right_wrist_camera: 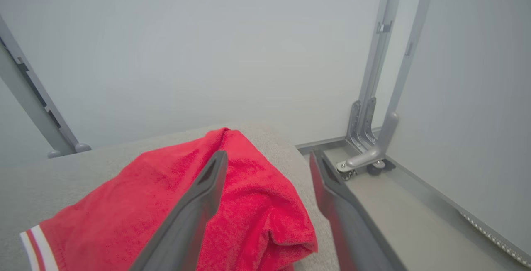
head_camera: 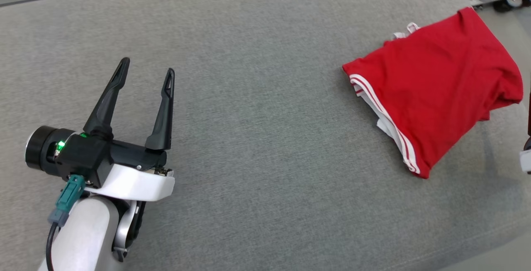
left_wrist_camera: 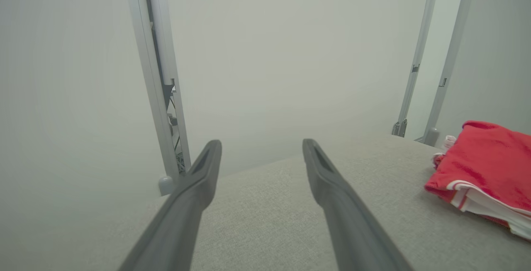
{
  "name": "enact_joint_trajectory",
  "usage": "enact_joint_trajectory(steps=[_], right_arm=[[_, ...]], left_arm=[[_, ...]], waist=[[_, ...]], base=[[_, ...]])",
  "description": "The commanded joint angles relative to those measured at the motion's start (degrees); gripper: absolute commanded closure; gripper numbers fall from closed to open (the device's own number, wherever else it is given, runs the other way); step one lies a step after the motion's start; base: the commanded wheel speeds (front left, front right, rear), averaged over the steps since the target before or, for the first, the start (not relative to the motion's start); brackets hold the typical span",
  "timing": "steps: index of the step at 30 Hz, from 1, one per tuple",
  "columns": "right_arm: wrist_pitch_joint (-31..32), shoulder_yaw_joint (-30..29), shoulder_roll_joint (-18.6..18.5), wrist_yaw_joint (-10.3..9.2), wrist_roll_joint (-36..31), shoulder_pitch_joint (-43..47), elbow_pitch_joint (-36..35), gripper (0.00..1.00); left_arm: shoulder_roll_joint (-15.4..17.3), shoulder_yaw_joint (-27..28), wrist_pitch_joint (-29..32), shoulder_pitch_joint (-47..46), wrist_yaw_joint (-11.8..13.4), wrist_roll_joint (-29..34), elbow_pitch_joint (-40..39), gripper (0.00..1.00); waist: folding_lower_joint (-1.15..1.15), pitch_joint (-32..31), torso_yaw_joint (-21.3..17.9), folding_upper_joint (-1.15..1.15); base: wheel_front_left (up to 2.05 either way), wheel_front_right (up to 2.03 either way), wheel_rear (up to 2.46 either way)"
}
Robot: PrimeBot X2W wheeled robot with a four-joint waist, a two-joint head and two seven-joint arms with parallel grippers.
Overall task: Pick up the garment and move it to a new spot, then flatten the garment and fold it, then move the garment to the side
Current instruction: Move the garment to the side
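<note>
The garment (head_camera: 435,88) is red with white stripes, folded into a compact bundle near the right end of the grey padded table (head_camera: 257,146). In the left wrist view the garment (left_wrist_camera: 485,171) lies far to the right. My left gripper (head_camera: 145,65) hovers open over the table's left part, nothing between its fingers (left_wrist_camera: 199,188). My right gripper (right_wrist_camera: 267,159) stands open just above the garment's (right_wrist_camera: 174,204) right edge, its fingers apart and holding nothing. A small piece of the right arm (head_camera: 526,155) shows at the head view's right edge.
Grey metal frame posts (left_wrist_camera: 159,76) stand behind the table, with a caster foot (right_wrist_camera: 365,161) off the right end. The table's right edge (right_wrist_camera: 307,167) drops to the floor beside the garment. Bare grey surface lies between my left gripper and the garment.
</note>
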Motion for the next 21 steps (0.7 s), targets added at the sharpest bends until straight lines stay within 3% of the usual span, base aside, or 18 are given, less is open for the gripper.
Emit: enact_joint_trajectory(steps=[1,10,21], right_arm=[[-0.4,-1.8,1.1,0.01,-1.7,2.5,-4.5,0.0],[1.1,-4.5,9.6,0.01,-10.4,11.6,-24.6,0.0],[5.9,-2.3,15.7,0.01,-17.5,16.1,-31.0,0.0]], left_arm=[[-0.1,0.6,-0.5,1.1,0.6,-0.7,-0.2,0.0],[-1.5,4.1,-2.7,5.8,3.2,-3.7,-1.1,0.0],[-1.9,5.9,-3.9,10.9,3.7,-5.3,-0.4,0.0]], waist=[[0.0,-2.2,2.4,-0.01],[0.0,-7.0,9.0,-0.01],[0.0,-11.7,14.4,-0.01]], base=[[0.0,0.0,0.0],[0.0,0.0,0.0],[0.0,0.0,0.0]])
